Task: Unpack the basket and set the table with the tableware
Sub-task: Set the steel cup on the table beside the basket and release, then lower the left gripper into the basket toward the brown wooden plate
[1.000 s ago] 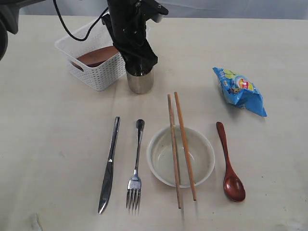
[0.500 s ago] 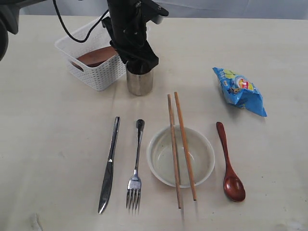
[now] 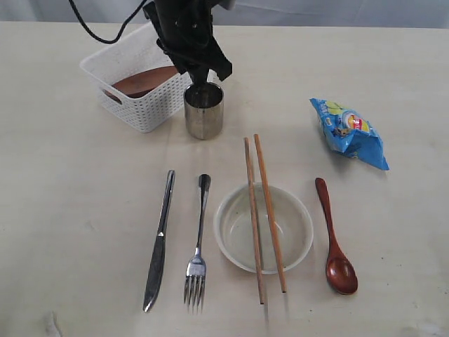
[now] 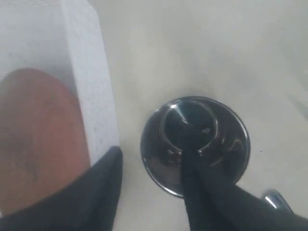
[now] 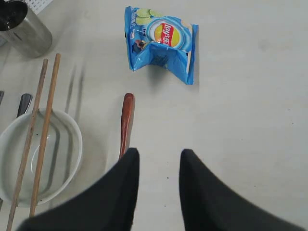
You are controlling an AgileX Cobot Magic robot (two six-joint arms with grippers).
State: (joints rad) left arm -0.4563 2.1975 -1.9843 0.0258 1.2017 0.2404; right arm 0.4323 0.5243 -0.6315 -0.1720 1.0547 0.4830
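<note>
Left gripper (image 3: pixel 208 72), spread, hovers above the steel cup (image 3: pixel 204 111), basket (image 3: pixel 147 112) at its ten o'clock. Right gripper (image 5: pixel 159 156) spread, empty.

Snack bag (image 5: pixel 161 41), blue: round red-and-yellow brand logo (image 5: pixel 163 32) on the front; its lettering reads Lay's. No other text legible.

Looks a robot lab bench; bare beige table (image 3: pixel 63 210); black robot arm (image 3: pixel 184 31); grey backdrop (image 3: pixel 337 10).
</note>
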